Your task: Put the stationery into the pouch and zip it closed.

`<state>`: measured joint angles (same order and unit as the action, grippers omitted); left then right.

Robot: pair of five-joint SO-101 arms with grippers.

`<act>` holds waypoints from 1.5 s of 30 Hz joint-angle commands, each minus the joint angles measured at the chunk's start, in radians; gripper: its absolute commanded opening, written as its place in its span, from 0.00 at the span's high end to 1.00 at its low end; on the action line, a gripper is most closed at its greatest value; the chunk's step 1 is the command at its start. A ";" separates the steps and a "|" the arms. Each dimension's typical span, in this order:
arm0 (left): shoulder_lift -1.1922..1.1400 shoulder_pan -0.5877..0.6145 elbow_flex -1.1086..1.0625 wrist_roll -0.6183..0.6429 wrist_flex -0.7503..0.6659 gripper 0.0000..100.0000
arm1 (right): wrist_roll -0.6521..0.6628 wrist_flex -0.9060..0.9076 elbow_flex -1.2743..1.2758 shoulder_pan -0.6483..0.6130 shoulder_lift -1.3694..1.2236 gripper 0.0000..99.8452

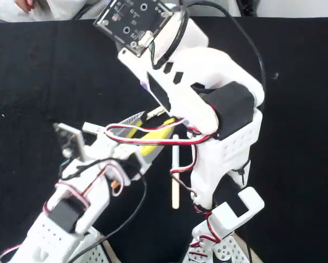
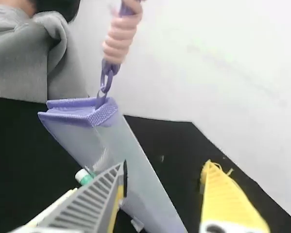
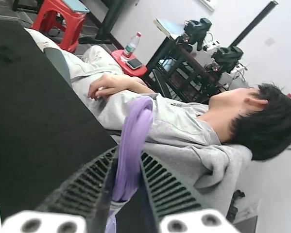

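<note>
left wrist view: left claw (image 2: 164, 167) stands apart, pouch (image 2: 111, 145) hanging between its fingers, nearer the grey one. right claw (image 3: 128, 158) is clamped on the purple strap (image 3: 134, 126) above. likely readying the pouch for loading; next, left claw must close on the pouch body as a brace.

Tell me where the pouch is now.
In the left wrist view the pouch stands tilted inside the open left gripper; its purple strap is pinched in the right gripper.
</note>
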<state>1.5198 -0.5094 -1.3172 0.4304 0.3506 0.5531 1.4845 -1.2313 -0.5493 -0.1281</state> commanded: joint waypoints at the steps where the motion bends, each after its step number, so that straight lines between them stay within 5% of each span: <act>1: -0.310 -0.010 0.186 0.009 -0.074 0.75 | -0.014 -0.006 -0.035 -0.040 -0.001 0.99; 9: -0.539 0.012 0.371 0.012 -0.081 0.75 | -0.014 0.032 -0.042 -0.043 0.007 0.99; 15: -0.675 0.163 0.352 0.011 -0.252 0.79 | -0.014 0.054 -0.042 -0.044 0.007 0.99; 20: -0.787 0.173 0.364 0.009 -0.285 0.79 | -0.012 0.049 -0.044 -0.043 0.007 0.99; 25: -0.789 0.170 0.375 0.011 -0.284 0.82 | -0.009 0.048 -0.044 -0.021 0.007 0.99; 30: -0.789 0.170 0.392 0.011 -0.285 0.98 | -0.014 0.034 -0.044 0.040 0.007 0.99; 42: -0.649 0.186 0.432 0.002 -0.281 0.95 | -0.014 0.002 -0.113 0.133 0.007 0.99; 45: -0.525 0.180 0.415 -0.095 -0.273 0.95 | -0.026 0.028 -0.214 0.130 0.008 0.99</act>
<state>0.8293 -0.3345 -0.9674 0.4319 0.0867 0.5455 1.5182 -1.3387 -0.4342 -0.1281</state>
